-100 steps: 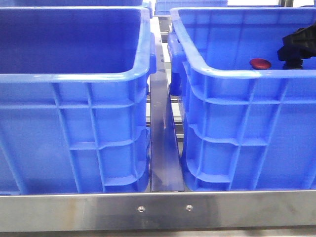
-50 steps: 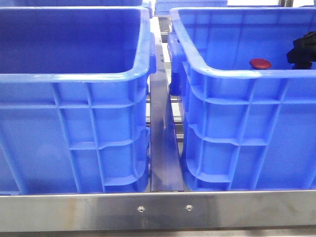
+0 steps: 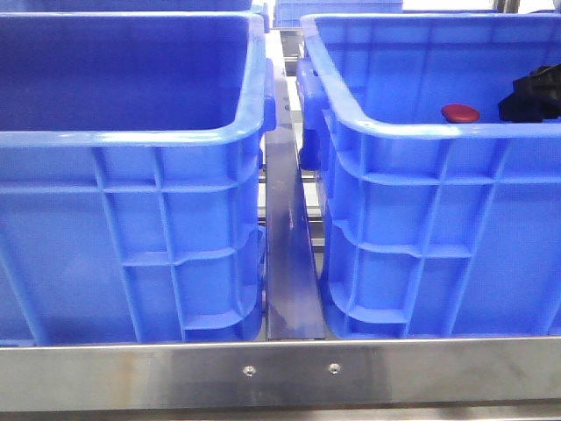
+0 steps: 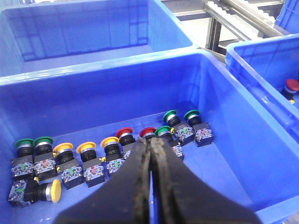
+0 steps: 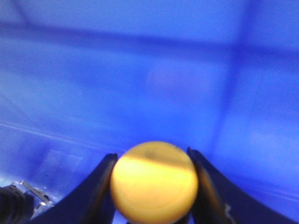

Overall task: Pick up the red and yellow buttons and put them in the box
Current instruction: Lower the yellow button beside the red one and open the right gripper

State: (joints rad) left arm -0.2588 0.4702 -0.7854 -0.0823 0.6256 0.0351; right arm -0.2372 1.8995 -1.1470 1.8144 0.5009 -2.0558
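My right gripper point(image 5: 152, 161) is shut on a yellow button point(image 5: 154, 184), whose dome fills the space between its fingers. In the front view the right gripper point(image 3: 533, 95) shows as a black shape low inside the right blue crate point(image 3: 421, 132). A red button point(image 3: 460, 112) stands in that crate to its left, and also shows in the left wrist view point(image 4: 292, 86). My left gripper point(image 4: 152, 145) is shut and empty. It hangs over the left crate point(image 4: 117, 70), above a row of several red point(image 4: 124, 134), yellow point(image 4: 86, 148) and green point(image 4: 170, 115) buttons.
The left crate's point(image 3: 131, 140) contents are hidden by its wall in the front view. A steel rail point(image 3: 289, 254) runs between the crates and a steel bar point(image 3: 280, 373) runs along the front. Another blue crate point(image 4: 93, 28) and a roller conveyor point(image 4: 243, 18) lie beyond.
In the front view the right gripper has sunk lower inside the right crate and shifted slightly. The red button has not moved.
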